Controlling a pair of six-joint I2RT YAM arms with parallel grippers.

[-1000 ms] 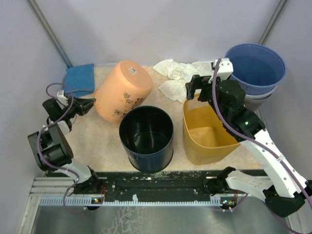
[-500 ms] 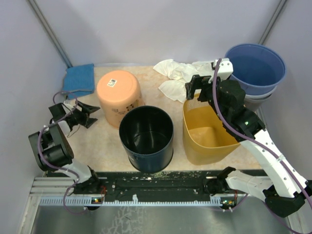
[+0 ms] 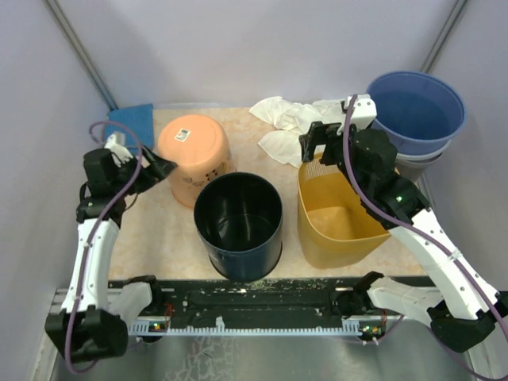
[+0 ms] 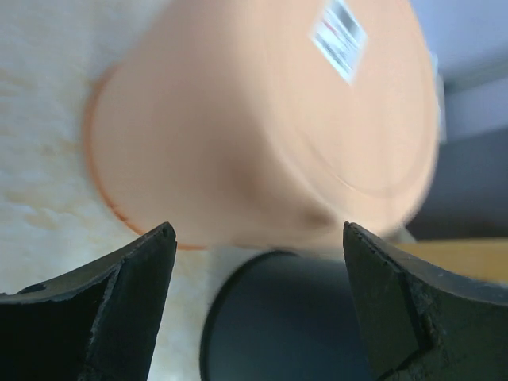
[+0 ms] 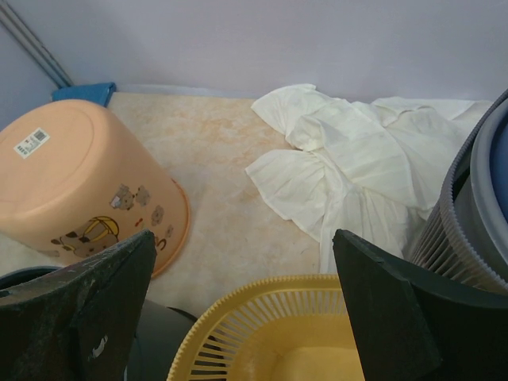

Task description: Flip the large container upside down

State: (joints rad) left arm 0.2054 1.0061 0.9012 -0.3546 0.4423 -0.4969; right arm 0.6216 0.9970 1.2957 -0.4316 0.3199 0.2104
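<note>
The large container [image 3: 193,152] is an orange plastic tub standing mouth down on the table at the back left, its base with a white label facing up. It fills the upper part of the left wrist view [image 4: 262,127] and shows at the left of the right wrist view [image 5: 71,182]. My left gripper [image 3: 155,168] hangs open just left of the tub, with nothing between its fingers [image 4: 258,230]. My right gripper [image 3: 319,140] stands open above the far rim of the yellow basket [image 3: 324,246], holding nothing [image 5: 242,234].
A black bucket [image 3: 238,218] stands upright in front of the tub, also visible as the black bucket [image 4: 294,317]. White cloth [image 3: 286,119] lies at the back, a blue bucket [image 3: 417,107] at the back right, a blue cloth [image 3: 131,117] at the back left.
The orange tub went from lying tilted on its side to standing on its rim, base up. My left gripper opened, let go of it and rose beside it. The right arm barely moved.
</note>
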